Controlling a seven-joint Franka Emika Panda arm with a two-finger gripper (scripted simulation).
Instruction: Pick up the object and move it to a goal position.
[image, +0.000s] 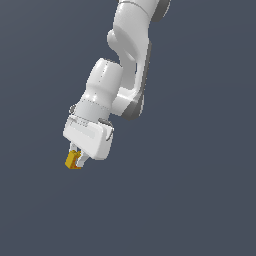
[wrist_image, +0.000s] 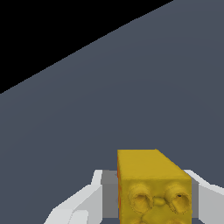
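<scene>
The object is a tiny yellow-orange block (image: 72, 160) with round studs on one face. It sits between the fingers of my white gripper (image: 76, 159), which is shut on it and tilted toward the exterior view's left. In the wrist view the block (wrist_image: 151, 183) fills the space between the two white fingers (wrist_image: 78, 203), with its studded face toward the camera. No goal marker shows in either view.
A plain grey-blue surface (image: 190, 200) fills the exterior view behind the arm. In the wrist view the grey surface (wrist_image: 131, 87) ends at a straight edge with black beyond it.
</scene>
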